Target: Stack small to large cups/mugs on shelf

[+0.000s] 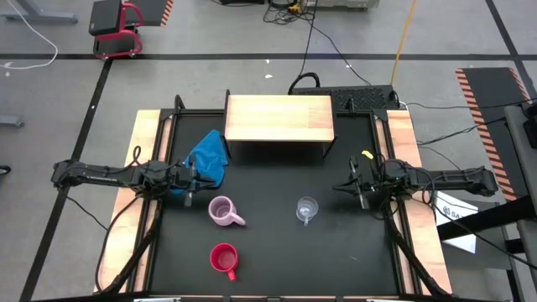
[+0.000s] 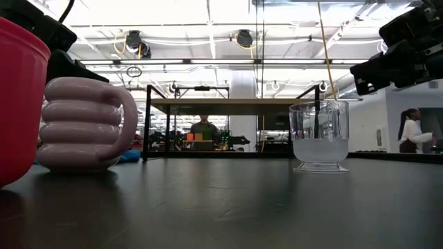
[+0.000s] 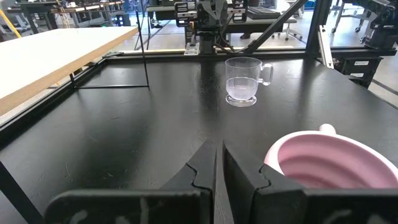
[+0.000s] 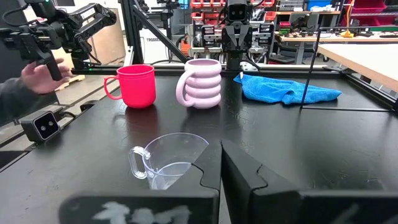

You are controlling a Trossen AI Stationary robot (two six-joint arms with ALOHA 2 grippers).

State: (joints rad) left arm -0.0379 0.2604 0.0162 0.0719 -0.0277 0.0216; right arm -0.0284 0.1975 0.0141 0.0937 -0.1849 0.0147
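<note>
Three cups stand upright on their bases on the black table. The ribbed lilac-pink mug is left of centre, the clear glass cup right of centre, and the red mug near the front edge. The light-wood shelf stands on dark legs at the far middle with nothing on it. My left gripper hangs shut at the table's left side, with the pink mug just ahead of it. My right gripper hangs shut at the right side, the glass cup close before it.
A crumpled blue cloth lies at the shelf's near left corner, close to my left gripper. Pale wooden rails run along both table sides. A person's hand shows beyond the table's near edge; people stand in the room behind.
</note>
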